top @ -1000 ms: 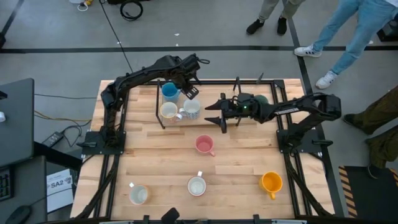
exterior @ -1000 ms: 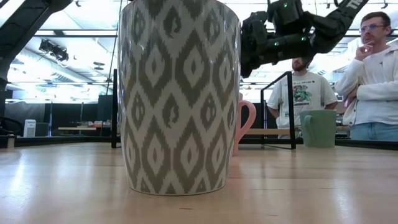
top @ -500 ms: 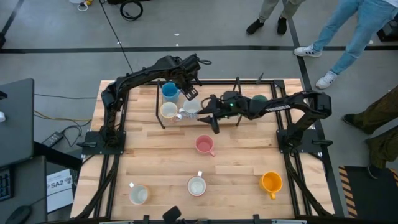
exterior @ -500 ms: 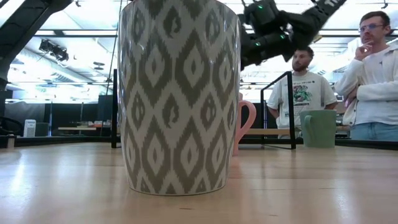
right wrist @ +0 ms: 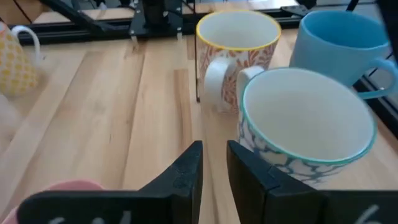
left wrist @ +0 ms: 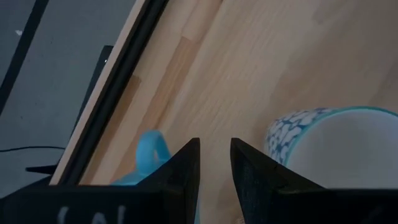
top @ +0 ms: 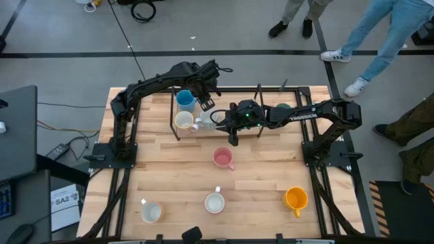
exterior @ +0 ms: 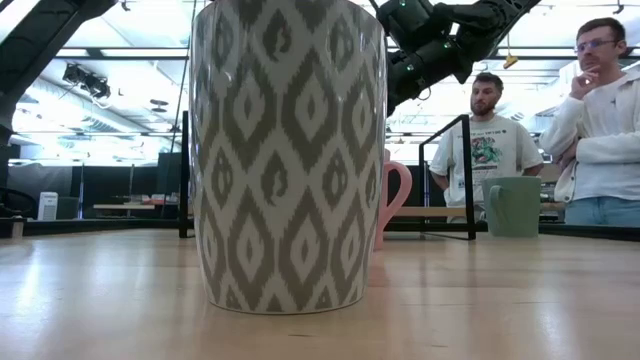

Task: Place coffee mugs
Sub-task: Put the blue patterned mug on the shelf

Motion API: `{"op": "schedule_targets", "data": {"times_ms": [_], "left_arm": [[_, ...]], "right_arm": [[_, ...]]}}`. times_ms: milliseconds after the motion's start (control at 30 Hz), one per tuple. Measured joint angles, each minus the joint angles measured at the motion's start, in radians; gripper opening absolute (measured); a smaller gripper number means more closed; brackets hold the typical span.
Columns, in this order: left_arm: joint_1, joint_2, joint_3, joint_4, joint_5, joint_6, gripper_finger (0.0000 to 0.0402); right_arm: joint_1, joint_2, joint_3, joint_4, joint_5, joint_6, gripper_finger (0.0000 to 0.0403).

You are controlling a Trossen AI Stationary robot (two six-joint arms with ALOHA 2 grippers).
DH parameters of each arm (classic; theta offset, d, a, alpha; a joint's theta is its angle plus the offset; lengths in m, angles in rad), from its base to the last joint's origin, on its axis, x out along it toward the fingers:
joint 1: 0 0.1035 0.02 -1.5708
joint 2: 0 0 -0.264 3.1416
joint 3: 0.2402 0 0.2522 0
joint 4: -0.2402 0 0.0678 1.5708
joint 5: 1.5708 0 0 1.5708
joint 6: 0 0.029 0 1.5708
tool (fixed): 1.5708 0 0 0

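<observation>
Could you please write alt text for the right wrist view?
The right end effector, fingers nearly together, points at a white mug with a teal rim on the wooden table. Behind that mug stand a yellow-rimmed orange-patterned mug and a blue mug.

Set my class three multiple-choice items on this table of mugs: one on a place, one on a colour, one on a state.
1. In the high view, the orange mug stands on the table:
A. at its middle
B. near its lower right corner
C. near its upper left corner

2. The mug just above the yellow-rimmed cream mug in the high view is:
A. green
B. blue
C. white

3. The pink mug is:
A. upright, mouth up
B. on its side
C. upside down

Answers:
1. B, it sits alone at the lower right.
2. B, the blue mug stands next to it.
3. A, its open round mouth faces the overhead camera.
</observation>
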Motion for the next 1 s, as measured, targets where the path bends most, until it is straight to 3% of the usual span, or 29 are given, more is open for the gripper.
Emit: {"op": "schedule_targets", "data": {"times_ms": [367, 567, 1000], "left_arm": [[-0.01, 0.0, -0.005, -0.035, 0.0, -0.007, 0.0096], [-0.018, 0.002, -0.115, -0.011, 0.019, -0.021, 0.0096], [-0.022, 0.002, -0.153, -0.013, 0.014, 0.002, 0.0096]], "right_arm": [[0.001, 0.05, 0.001, 0.034, 0.023, 0.001, 0.0077], [0.001, 0.094, -0.001, 0.048, 0.024, -0.001, 0.0077], [-0.029, 0.098, -0.001, 0.045, 0.122, 0.003, 0.0077]]}}
